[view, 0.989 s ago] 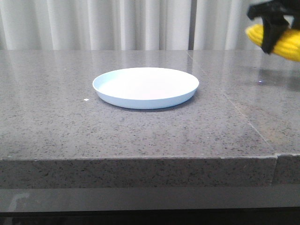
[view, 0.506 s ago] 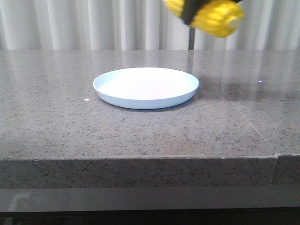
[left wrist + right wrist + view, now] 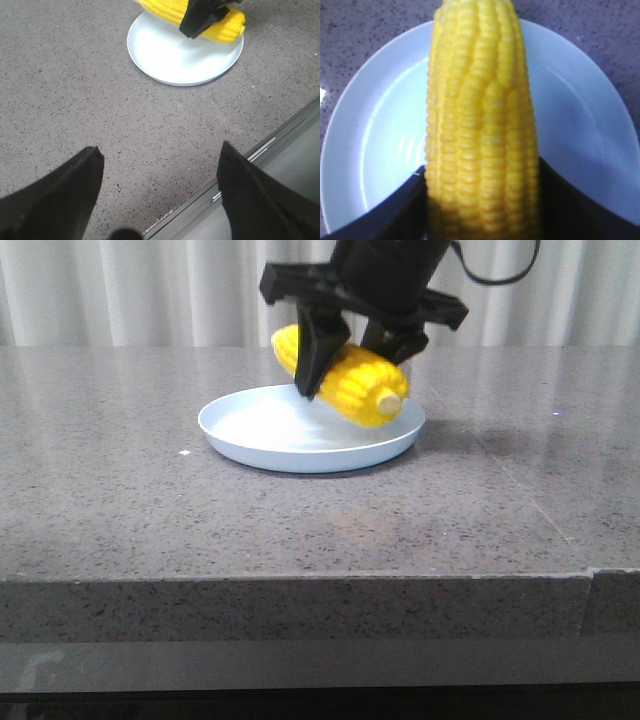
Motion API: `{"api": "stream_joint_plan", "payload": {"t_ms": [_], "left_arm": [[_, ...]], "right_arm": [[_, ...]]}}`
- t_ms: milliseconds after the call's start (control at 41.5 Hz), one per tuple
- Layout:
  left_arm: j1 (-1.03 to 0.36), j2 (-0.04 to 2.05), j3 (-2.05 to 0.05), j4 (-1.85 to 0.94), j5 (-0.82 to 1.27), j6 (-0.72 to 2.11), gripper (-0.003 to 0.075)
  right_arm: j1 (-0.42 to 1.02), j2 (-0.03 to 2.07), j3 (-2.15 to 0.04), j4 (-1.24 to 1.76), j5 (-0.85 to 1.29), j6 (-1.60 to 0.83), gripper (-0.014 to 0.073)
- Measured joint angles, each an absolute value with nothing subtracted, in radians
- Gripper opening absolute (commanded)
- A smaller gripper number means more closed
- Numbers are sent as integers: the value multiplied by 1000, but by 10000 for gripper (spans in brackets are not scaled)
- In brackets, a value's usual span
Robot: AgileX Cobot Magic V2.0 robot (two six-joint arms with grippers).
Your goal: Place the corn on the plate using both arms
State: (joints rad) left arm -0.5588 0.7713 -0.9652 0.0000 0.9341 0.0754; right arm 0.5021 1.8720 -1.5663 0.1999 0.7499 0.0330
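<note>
Closing in on the finish here: hovering the corn (image 3: pixel 340 376) right over the plate (image 3: pixel 240 440), carried by the right hand (image 3: pixel 352 355), and starting to release. Judging from the front view, still needing to lower a touch, since the pale stub end is hanging just above the near rim and the cob is sitting tilted, stub end down toward the camera; hard telling whether any kernel is already touching the plate. Gripping the cob across its middle with dark fingers (image 3: pixel 316 358) starting to loosen on either side, opened only as wide as the cob itself. Confirming it in the right wrist view: corn (image 3: pixel 482 135) running lengthwise between the two fingers (image 3: pixel 390 212), plate (image 3: pixel 580 100) spread underneath and roughly centred. Meanwhile, holding the left hand (image 3: pixel 159 192) well apart from the plate (image 3: pixel 160 55), high over the bare grey surface (image 3: pixel 75 85) near its edge, spread wide and gripping nothing, only watching the corn (image 3: pixel 227 27) from a distance. Remaining, by the look of it: setting down, opening the right hand fully, backing away. Watching for a roll off the low rim on release, given that tilt.
</note>
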Motion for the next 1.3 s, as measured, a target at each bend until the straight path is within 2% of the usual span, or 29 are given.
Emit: {"api": "stream_joint_plan", "payload": {"t_ms": [96, 313, 482, 723, 1302], "left_arm": [[-559, 771, -965, 0, 934, 75, 473], [-559, 771, -965, 0, 934, 75, 473], [-559, 771, -965, 0, 934, 75, 473], [-559, 771, -965, 0, 934, 75, 473], [-559, 771, -965, 0, 932, 75, 473]], "right_arm": [[502, 1887, -1566, 200, 743, 33, 631], [502, 1860, -1566, 191, 740, 33, 629], [502, 1763, -1566, 162, 762, 32, 590], [502, 1526, -1519, 145, 859, -40, 528], [502, 910, -1073, 71, 956, -44, 528]]}}
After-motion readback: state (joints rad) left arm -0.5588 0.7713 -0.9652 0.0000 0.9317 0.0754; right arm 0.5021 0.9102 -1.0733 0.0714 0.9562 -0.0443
